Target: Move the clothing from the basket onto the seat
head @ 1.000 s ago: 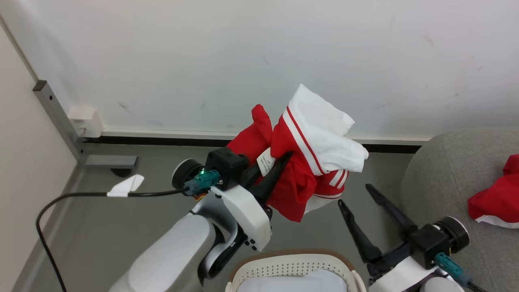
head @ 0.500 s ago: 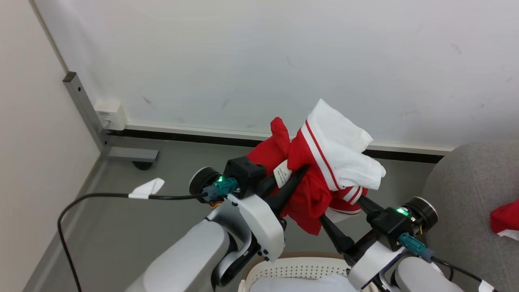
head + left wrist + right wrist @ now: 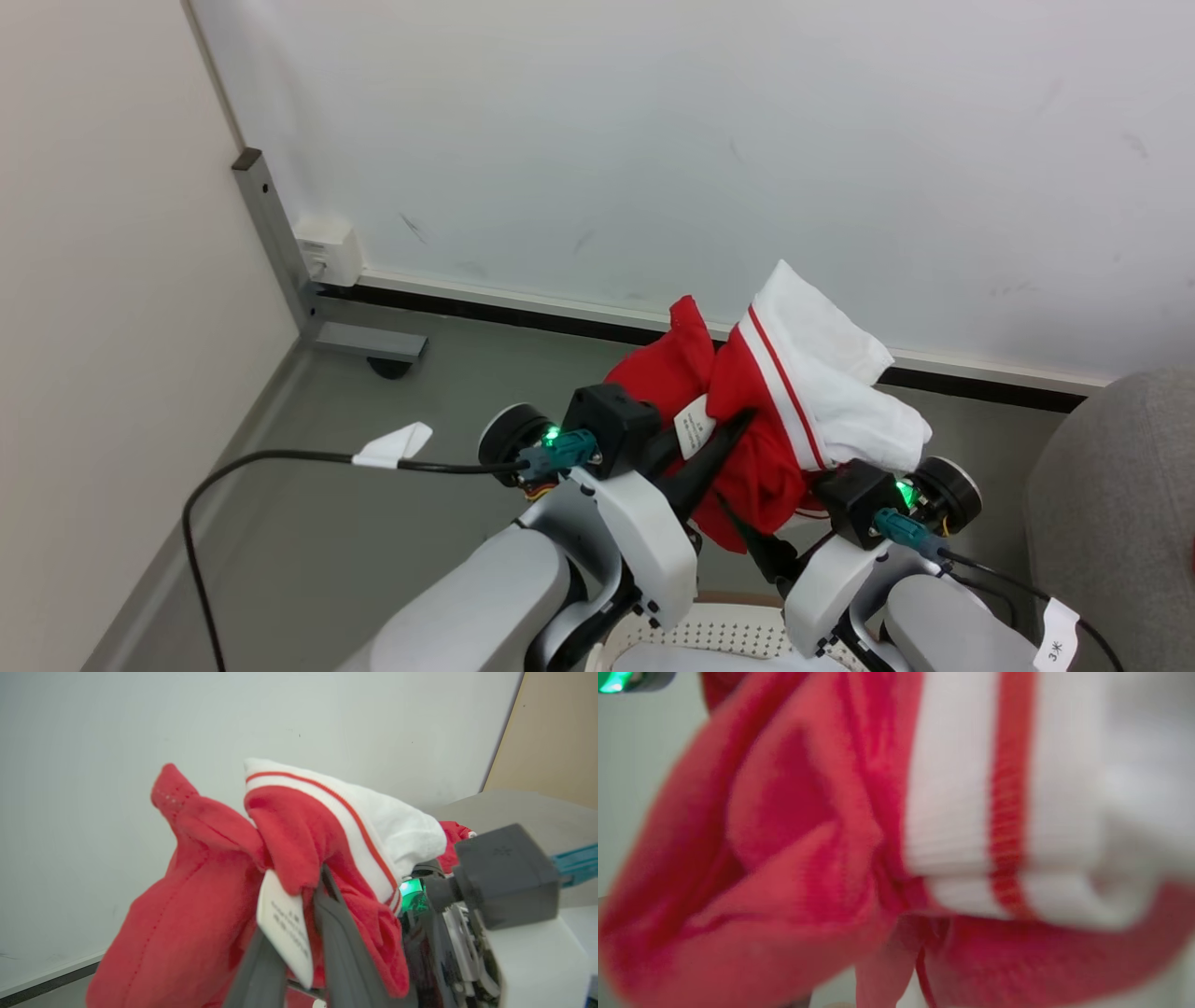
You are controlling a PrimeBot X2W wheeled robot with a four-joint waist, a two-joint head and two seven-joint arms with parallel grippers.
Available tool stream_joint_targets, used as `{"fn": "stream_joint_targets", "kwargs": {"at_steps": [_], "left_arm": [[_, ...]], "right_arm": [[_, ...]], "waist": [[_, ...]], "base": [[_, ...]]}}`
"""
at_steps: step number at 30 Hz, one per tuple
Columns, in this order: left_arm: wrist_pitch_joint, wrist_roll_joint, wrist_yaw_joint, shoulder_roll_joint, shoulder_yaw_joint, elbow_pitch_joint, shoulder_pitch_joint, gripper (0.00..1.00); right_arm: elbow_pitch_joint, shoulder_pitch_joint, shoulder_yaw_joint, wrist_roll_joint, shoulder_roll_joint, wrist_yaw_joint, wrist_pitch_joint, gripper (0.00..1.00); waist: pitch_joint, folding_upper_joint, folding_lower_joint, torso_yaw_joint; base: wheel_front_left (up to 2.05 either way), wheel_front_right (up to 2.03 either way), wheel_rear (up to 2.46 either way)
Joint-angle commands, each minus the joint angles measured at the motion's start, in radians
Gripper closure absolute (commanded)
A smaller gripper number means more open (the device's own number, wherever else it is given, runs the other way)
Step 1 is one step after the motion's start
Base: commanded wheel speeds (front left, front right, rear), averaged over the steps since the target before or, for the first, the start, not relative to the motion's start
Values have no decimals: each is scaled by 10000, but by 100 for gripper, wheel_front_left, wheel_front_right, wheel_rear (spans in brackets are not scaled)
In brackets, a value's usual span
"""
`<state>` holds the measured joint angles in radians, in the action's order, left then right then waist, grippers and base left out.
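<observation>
One bundle of soft bright red clothing [image 3: 761,457] with a white panel and red-and-white stripes; whether it holds one garment or more cannot be told. One white printed care label [image 3: 693,426] on it. One oval white perforated plastic basket [image 3: 719,631]. One light grey upholstered seat [image 3: 1116,485]. Two dark long-fingered grippers: the left gripper [image 3: 708,446] and the right gripper [image 3: 754,539]. Two green lights [image 3: 552,433]. Two white paper tags [image 3: 394,444]. One white wall box [image 3: 327,250].

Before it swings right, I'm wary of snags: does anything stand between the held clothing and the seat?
Yes: the right arm. The left tool holds the clothing aloft; the right tool reaches under it from the side toward the seat. Past that arm, nothing visible blocks the way.
</observation>
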<state>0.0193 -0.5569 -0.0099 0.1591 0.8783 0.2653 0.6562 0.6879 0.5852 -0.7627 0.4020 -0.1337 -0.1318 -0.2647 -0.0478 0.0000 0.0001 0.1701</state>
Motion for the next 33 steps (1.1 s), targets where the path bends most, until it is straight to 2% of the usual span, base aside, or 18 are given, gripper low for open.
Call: {"fn": "stream_joint_targets", "kwargs": {"at_steps": [1,11,12,13,14,20,31,32,33], "left_arm": [[6,-26,-43,-40,-13,-74,72,100],[-45,-182,-50,-81,53,-323,111,100],[-44,-185,-46,-72,55,-328,110,100],[-41,-185,-41,-51,53,-327,109,100],[-35,-173,-32,-28,51,-321,107,100],[36,-222,79,61,-22,-296,89,100],[220,-328,267,174,-146,-245,-89,100],[249,-379,264,147,-164,-271,-118,71],[285,-411,271,145,-171,-289,-151,54]], "right_arm": [[158,120,-56,100,16,24,8,0],[1034,454,-316,659,318,22,8,0],[1010,480,-325,697,340,22,8,15],[981,492,-340,742,356,22,8,63],[965,481,-360,790,366,22,9,100],[945,450,-428,1207,272,22,8,100],[349,-89,531,1860,239,23,6,100],[254,-128,638,1895,205,23,6,100],[173,-169,757,1908,142,23,6,100]], "waist": [[-14,0,-1,49],[-7,0,-1,192],[-8,0,-1,197],[-9,0,-1,199],[-13,0,-1,198],[-35,0,-1,112],[49,0,-1,-171],[60,0,-1,-204],[67,0,-1,-246]], "base": [[0,0,0],[0,0,0],[0,0,0],[0,0,0],[0,0,0],[0,0,0],[0,0,0],[0,0,0],[0,0,0]]}}
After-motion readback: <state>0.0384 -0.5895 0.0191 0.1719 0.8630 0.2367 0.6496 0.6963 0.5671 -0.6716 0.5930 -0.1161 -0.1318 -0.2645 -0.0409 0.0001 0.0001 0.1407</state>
